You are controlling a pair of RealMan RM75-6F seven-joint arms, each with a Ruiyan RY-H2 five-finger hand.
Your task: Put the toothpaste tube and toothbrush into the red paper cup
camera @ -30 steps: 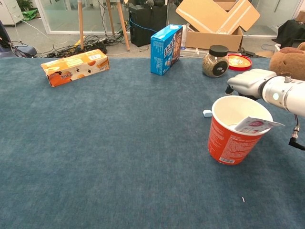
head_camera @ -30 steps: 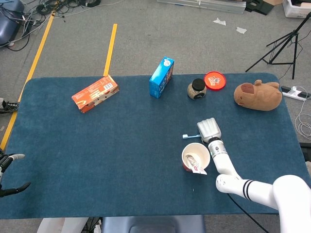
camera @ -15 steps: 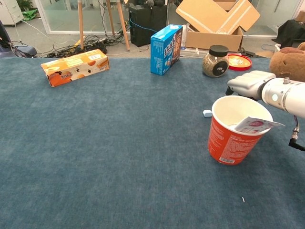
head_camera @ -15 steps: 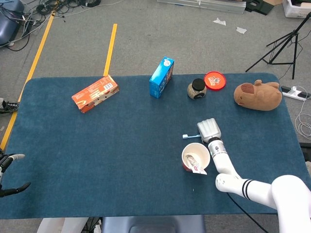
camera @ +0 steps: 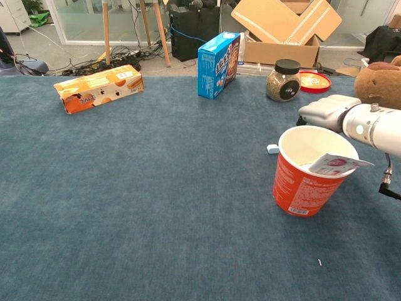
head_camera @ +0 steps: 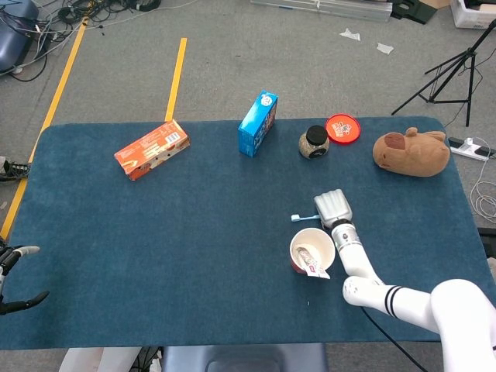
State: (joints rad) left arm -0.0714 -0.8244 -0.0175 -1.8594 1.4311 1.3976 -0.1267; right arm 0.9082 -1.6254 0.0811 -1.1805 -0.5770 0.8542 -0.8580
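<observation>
Behind the red paper cup, the right hand rests over the toothbrush on the counter; whether its fingers grasp it cannot be told. Toothpaste tube is already in the cup. Next: lift brush, insert.

The toothpaste tube is seen inside the paper cup near the desk's front, the toothbrush lies just behind it under the right hand, and the jar stands farther back.
</observation>
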